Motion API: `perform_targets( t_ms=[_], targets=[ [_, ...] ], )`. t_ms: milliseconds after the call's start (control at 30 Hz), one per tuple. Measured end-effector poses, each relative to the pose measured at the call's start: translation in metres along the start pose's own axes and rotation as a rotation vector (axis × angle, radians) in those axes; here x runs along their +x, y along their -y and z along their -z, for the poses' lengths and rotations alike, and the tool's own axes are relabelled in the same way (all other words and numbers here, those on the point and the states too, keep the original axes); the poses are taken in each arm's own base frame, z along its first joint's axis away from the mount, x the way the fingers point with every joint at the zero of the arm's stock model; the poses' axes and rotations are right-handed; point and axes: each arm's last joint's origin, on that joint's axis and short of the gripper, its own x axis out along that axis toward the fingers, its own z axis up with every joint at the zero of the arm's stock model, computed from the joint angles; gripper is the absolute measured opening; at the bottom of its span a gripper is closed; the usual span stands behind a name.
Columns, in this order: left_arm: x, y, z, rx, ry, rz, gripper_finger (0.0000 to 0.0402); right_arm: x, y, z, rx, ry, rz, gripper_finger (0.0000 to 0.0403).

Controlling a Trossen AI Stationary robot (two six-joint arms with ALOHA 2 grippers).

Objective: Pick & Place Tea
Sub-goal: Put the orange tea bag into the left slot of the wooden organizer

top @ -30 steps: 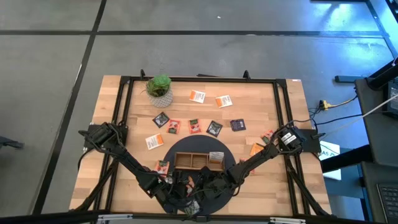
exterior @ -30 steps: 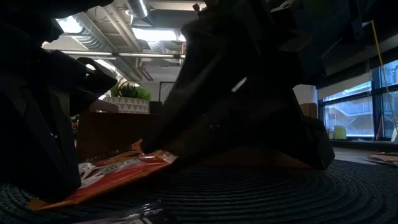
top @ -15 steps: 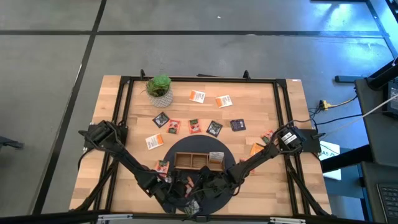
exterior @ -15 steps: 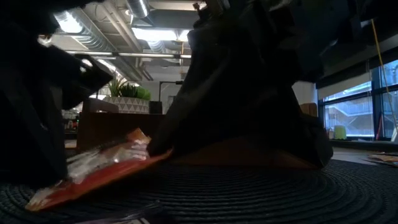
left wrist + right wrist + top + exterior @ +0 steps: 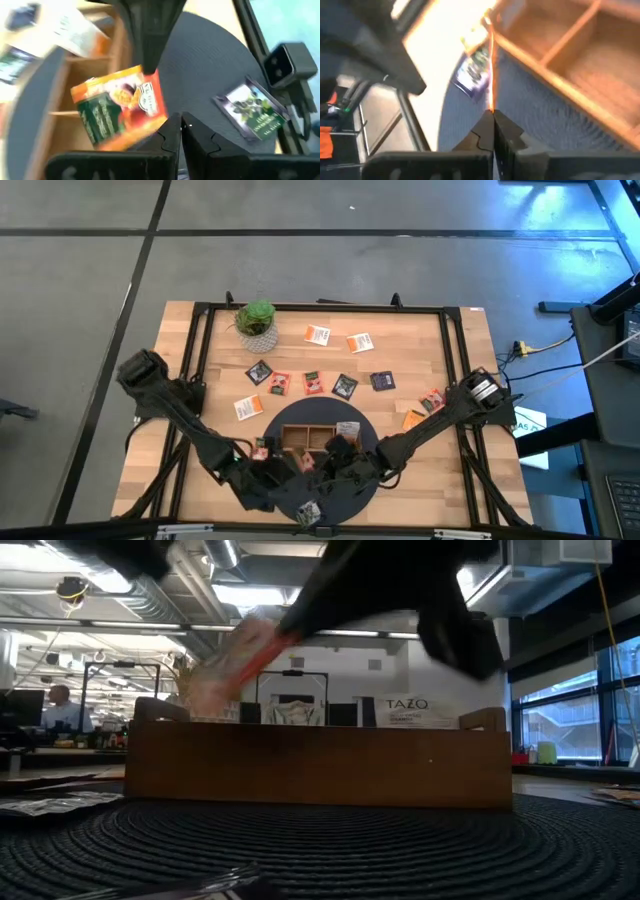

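Orange tea packet (image 5: 122, 107), pinched in right tool (image 5: 335, 448)

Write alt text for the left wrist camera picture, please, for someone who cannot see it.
The right gripper reaches in from across the mat, pinching an orange tea packet above the wooden tray. The left gripper sits closed and empty in the foreground. A green-and-white tea packet lies flat on the dark round mat, and a white-orange packet rests in the tray.

Orange tea packet (image 5: 122, 107) lifted, tilted, above tray (image 5: 45, 100).
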Motion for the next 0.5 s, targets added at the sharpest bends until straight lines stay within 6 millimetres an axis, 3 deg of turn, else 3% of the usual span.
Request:
perform_targets(
  t_ms=[300, 500],
  targets=[
    [-0.056, -0.029, -0.023, -0.063, 0.104, -0.048, 0.0025, -0.063, -0.027, -0.008, -0.174, 0.093, -0.084, 0.0001],
    [-0.07, -0.035, -0.034, -0.102, 0.177, -0.017, 0.0027, -0.075, -0.031, 0.003, -0.325, 0.077, -0.108, 0.0001]
  ],
)
